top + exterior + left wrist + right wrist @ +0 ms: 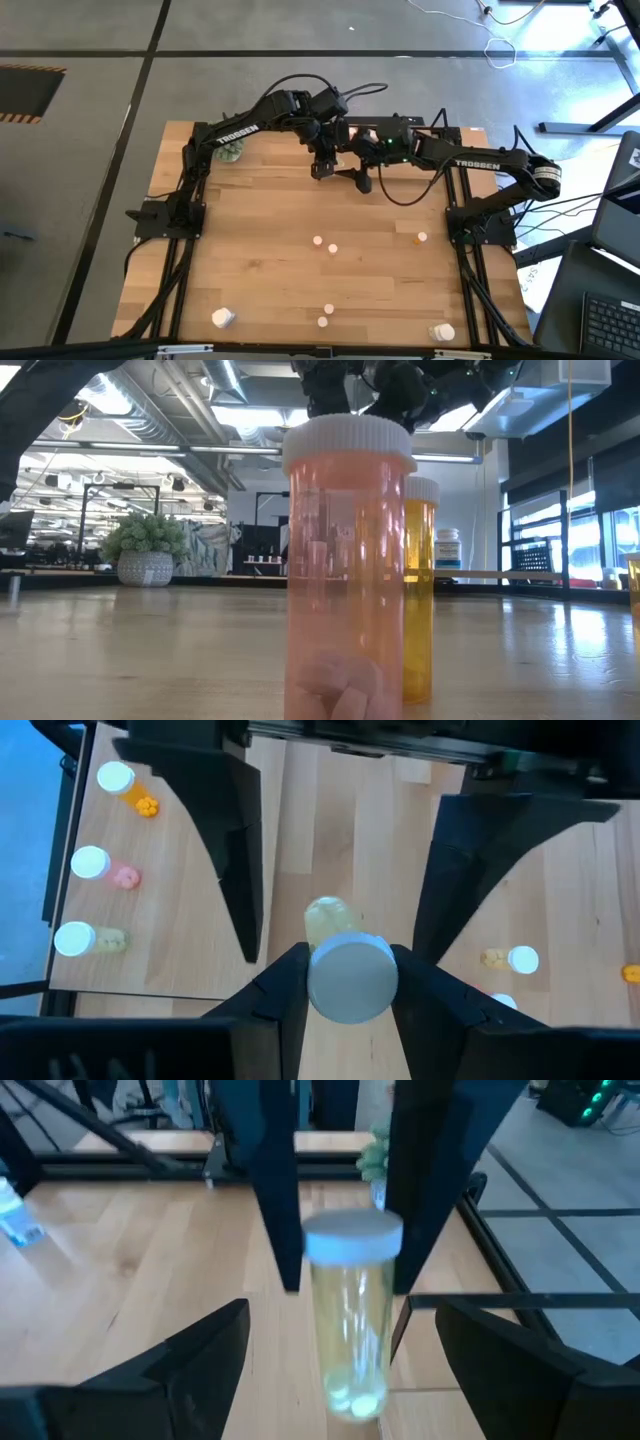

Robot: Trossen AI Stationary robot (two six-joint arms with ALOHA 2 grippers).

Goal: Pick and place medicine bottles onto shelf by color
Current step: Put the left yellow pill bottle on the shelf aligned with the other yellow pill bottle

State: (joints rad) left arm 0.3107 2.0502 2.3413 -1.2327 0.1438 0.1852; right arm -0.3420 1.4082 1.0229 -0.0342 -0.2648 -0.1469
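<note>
A clear, white-capped bottle was held upright by its cap between the fingers of the left gripper, above the far middle of the table, close to the shelf at the far edge. The right gripper was kept spread wide and empty just beside it, facing the bottle. Several bottles were left scattered over the middle and near edge of the table, so most of the sorting was judged unfinished. What already stood on the shelf could not be told.
</note>
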